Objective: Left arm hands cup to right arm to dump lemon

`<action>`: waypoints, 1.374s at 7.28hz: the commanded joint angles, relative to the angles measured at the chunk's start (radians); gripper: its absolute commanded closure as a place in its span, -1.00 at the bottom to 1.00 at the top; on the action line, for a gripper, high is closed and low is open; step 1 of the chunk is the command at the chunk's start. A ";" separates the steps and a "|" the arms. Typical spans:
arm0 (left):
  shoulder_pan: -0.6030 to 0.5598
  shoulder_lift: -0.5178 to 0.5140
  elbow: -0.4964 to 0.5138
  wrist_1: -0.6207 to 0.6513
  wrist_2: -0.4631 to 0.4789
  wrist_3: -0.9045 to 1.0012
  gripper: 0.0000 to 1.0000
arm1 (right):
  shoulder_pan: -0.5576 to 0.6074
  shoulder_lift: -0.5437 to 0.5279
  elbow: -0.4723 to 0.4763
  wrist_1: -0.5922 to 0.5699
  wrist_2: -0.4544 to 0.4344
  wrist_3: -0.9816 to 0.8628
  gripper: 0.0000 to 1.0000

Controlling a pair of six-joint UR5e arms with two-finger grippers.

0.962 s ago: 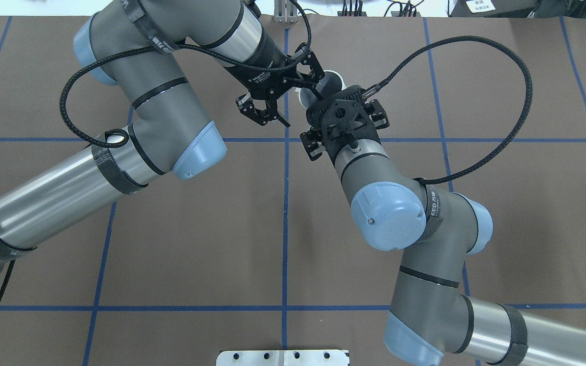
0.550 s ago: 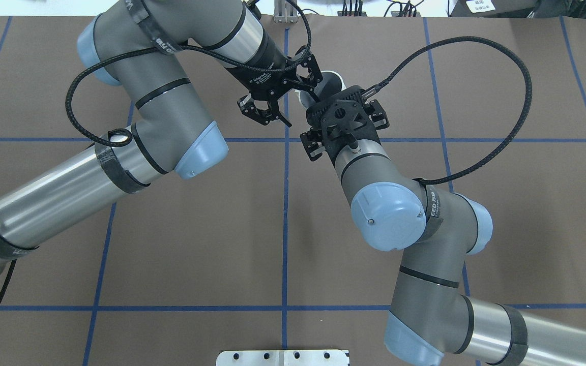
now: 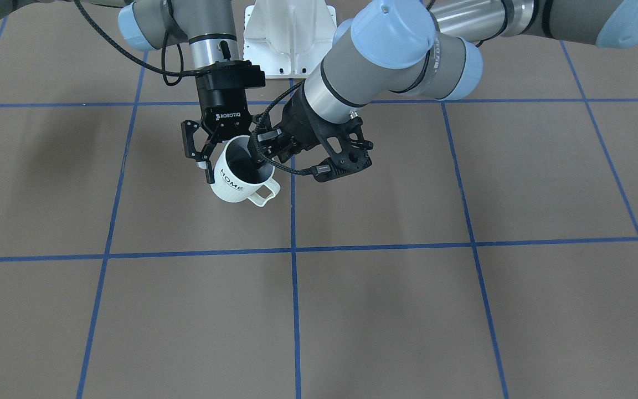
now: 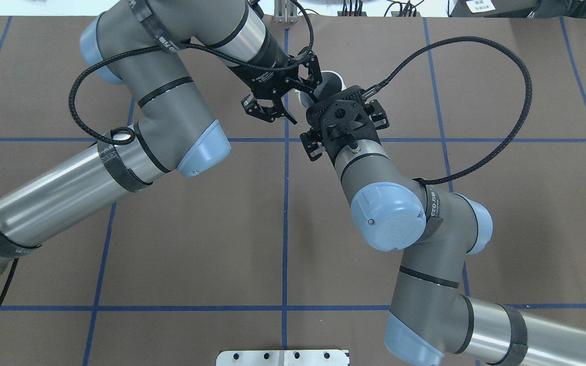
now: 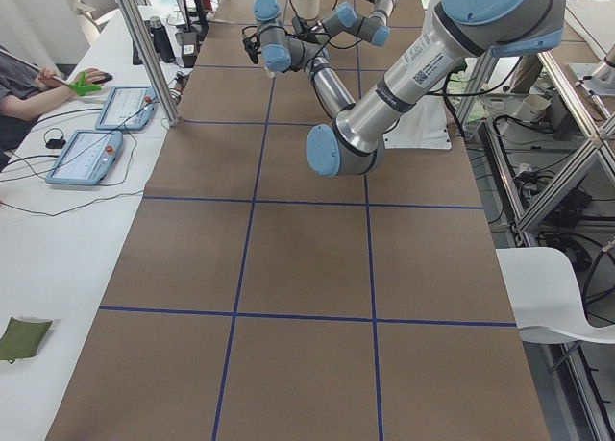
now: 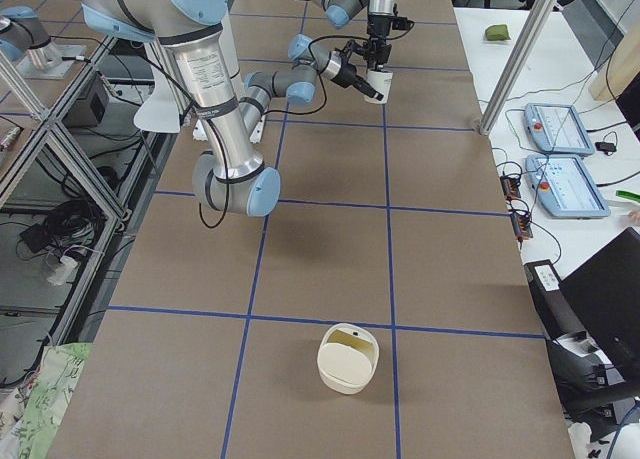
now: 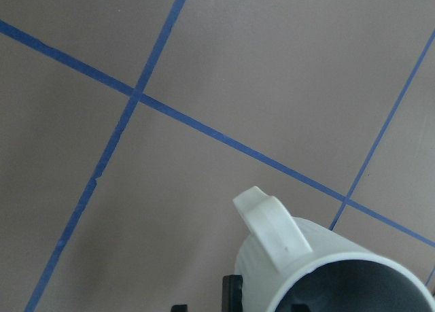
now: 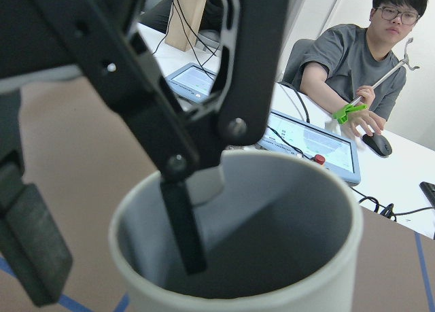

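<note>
The white cup (image 3: 240, 180) with "HOME" on its side hangs tilted above the table, handle toward the front. My left gripper (image 3: 255, 159) is half open at its rim, one finger inside the mouth, as the right wrist view shows (image 8: 180, 223). My right gripper (image 3: 226, 166) points down at a slant with its jaws spread on either side of the cup; one finger (image 3: 209, 169) lies beside the outer wall. In the overhead view the cup (image 4: 334, 80) sits between the left gripper (image 4: 317, 87) and the right wrist. The cup also shows in the left wrist view (image 7: 326, 271). The lemon is hidden.
A cream round container (image 6: 347, 357) stands on the brown mat toward the robot's right end. The white base plate (image 3: 288, 33) is at the robot's side. An operator (image 8: 367, 74) sits at a side desk with tablets.
The left arm's wrist has shifted slightly to the right and away from the robot. The cup and the right arm have hardly moved.
</note>
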 commanded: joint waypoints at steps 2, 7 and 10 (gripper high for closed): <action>0.000 -0.002 0.002 0.000 -0.001 0.000 0.08 | 0.000 -0.001 0.000 0.000 0.001 0.000 0.32; 0.000 -0.015 0.027 0.000 -0.001 0.006 0.20 | 0.002 0.000 0.000 0.000 0.004 -0.002 0.29; 0.000 -0.015 0.029 0.000 -0.001 0.023 0.31 | 0.000 -0.001 0.000 0.000 0.004 -0.002 0.27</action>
